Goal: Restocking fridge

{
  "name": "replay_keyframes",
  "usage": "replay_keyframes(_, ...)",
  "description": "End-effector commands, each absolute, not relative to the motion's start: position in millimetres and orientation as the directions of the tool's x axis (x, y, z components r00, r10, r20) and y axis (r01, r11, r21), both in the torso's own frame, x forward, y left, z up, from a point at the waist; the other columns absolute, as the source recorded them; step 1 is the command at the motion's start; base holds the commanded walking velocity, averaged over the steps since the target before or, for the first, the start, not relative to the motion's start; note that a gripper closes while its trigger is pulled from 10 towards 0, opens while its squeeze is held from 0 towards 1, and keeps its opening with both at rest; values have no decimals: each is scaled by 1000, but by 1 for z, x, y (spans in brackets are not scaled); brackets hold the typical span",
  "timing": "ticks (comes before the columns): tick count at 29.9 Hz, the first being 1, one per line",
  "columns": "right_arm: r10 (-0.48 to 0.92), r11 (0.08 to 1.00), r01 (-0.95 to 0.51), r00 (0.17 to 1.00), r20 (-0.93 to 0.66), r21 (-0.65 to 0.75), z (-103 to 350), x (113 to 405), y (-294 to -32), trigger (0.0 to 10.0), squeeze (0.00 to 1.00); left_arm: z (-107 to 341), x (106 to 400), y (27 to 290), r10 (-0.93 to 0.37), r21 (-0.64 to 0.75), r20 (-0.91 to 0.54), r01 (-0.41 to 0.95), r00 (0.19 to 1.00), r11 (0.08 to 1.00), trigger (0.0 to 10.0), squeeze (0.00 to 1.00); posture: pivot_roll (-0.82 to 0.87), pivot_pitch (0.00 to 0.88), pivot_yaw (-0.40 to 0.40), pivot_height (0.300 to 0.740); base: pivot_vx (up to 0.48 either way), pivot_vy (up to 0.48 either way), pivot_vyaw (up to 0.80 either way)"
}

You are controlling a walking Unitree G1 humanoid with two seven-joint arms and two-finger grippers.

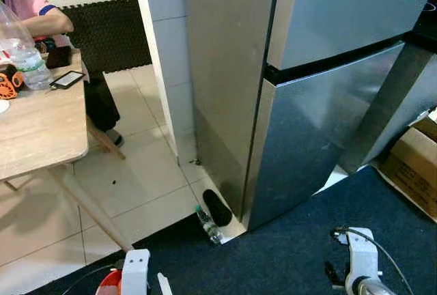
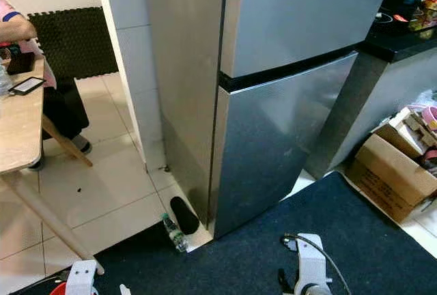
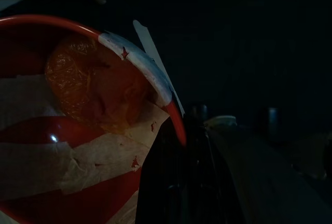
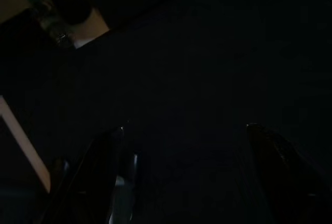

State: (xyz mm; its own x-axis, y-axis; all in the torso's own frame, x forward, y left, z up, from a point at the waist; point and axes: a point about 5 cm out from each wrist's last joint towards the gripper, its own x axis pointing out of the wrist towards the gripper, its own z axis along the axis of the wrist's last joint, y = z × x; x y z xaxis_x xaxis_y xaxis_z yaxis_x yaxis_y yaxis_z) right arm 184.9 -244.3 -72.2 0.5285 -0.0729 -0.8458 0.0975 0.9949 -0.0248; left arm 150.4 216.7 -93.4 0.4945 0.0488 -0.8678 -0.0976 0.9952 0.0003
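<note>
The fridge (image 1: 307, 83) stands upright with both doors closed, its base touching the edge of the dark blue carpet (image 1: 293, 254). A plastic bottle (image 1: 208, 225) lies on the tiled floor (image 1: 136, 172) at the fridge's front corner, just beside a black object (image 1: 217, 207).

The left gripper (image 3: 181, 182) hangs low over the carpet, pinching the rim of a red bowl (image 3: 78, 130) patched with white tape; an orange item (image 3: 85, 86) lies inside. The right gripper (image 4: 181, 177) hangs idle above the carpet, fingers (image 4: 275, 167) spread apart.

A person (image 1: 41, 15) sits at the far edge of the wooden table (image 1: 41, 131). A cardboard box (image 2: 389, 172) rests near the counter.
</note>
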Motion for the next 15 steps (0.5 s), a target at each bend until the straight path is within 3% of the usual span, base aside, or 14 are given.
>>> replay_keyframes(1,-68,993,114,537,-841,-7,-72,185,-246,10000,0,-96,146,211,28,-19,-875,-92,483,996,10000,0,-24,0,-3,740,0,0,0)
replay_keyframes(7,-40,999,48,531,-847,-18,-69,191,-242,10000,0,-97,147,207,-10,-37,-878,-49,478,998,10000,0,-26,0,0,740,0,0,655)
replay_keyframes(15,-45,997,81,546,-837,-1,-68,196,-240,10000,0,-97,146,204,-12,-55,-877,-75,481,996,10000,0,-30,0,4,740,0,0,788)
